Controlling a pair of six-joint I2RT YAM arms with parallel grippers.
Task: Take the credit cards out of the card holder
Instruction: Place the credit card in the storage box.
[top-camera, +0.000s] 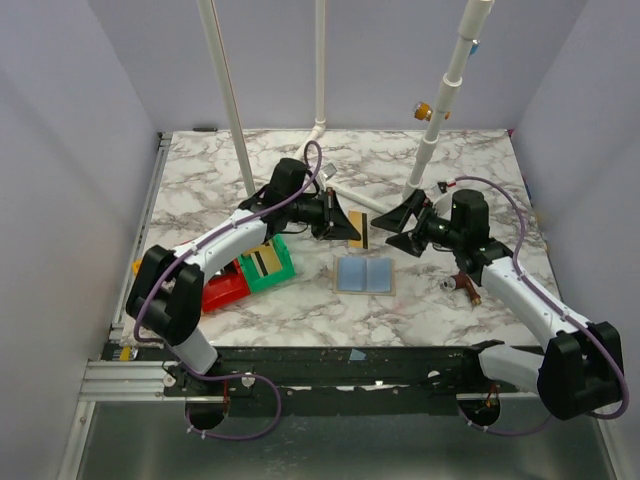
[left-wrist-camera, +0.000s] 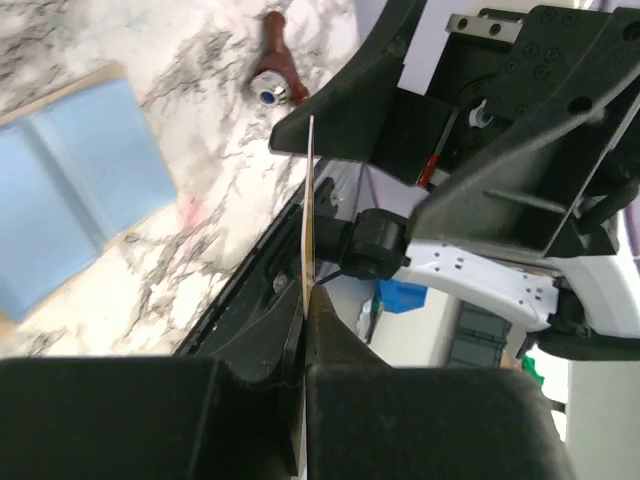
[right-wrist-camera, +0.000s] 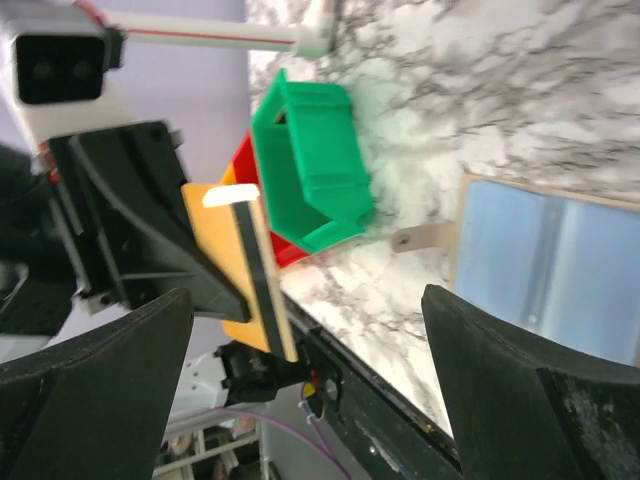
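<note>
The card holder (top-camera: 365, 275) lies opened flat on the marble table, its pale blue inner faces up; it also shows in the left wrist view (left-wrist-camera: 70, 220) and the right wrist view (right-wrist-camera: 550, 270). My left gripper (top-camera: 352, 228) hangs above its far edge, shut on an orange-yellow credit card (right-wrist-camera: 235, 270) with a black stripe. That card appears edge-on (left-wrist-camera: 308, 220) between the left fingers. My right gripper (top-camera: 402, 232) faces it from the right, jaws wide open, with nothing between them (right-wrist-camera: 305, 300) and apart from the card.
A green bin (top-camera: 268, 265) and a red bin (top-camera: 225, 290) stand left of the holder; a striped card seems to lie in the green one. A small brown tool (top-camera: 462, 287) lies at the right. White poles (top-camera: 435, 120) rise at the back.
</note>
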